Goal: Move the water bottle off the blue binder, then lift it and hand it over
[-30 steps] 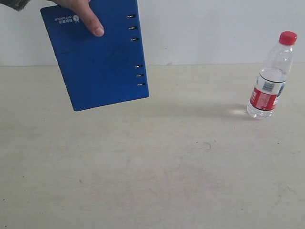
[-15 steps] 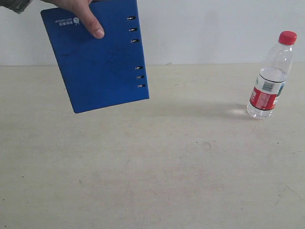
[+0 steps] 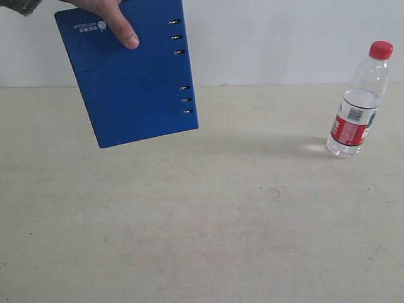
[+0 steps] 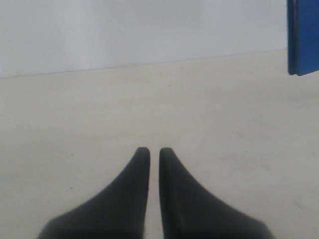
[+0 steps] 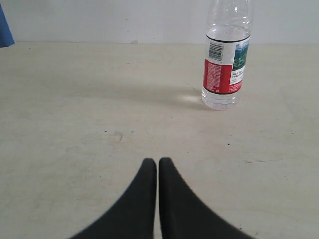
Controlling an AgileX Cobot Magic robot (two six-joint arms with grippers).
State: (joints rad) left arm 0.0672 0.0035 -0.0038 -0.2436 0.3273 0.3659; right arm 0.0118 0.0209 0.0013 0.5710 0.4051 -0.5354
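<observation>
I see a pale beige table point(image 3: 189, 240) that fills most of the exterior view, with small scuffs and marks on it. Behind it is a plain white wall point(image 3: 284, 38). The bottle point(image 3: 358, 101) stands upright on the table at the far right, near the wall, with its red cap on and a bright spot of light at its foot. The binder point(image 3: 132, 82) is not on the table: a person's hand point(image 3: 104, 12) holds it in the air by its upper edge at the upper left. It is tilted, with the rings along its right edge, and is well apart from the bottle. My left gripper point(image 4: 154, 152) is closed, the two black fingers almost touching, and it holds nothing. It is over bare table, and only an edge of the binder shows far ahead of it. My right gripper point(image 5: 157, 162) is closed too and empty. The bottle stands ahead of it, a little to one side, well apart from the fingertips, with bare table between.
</observation>
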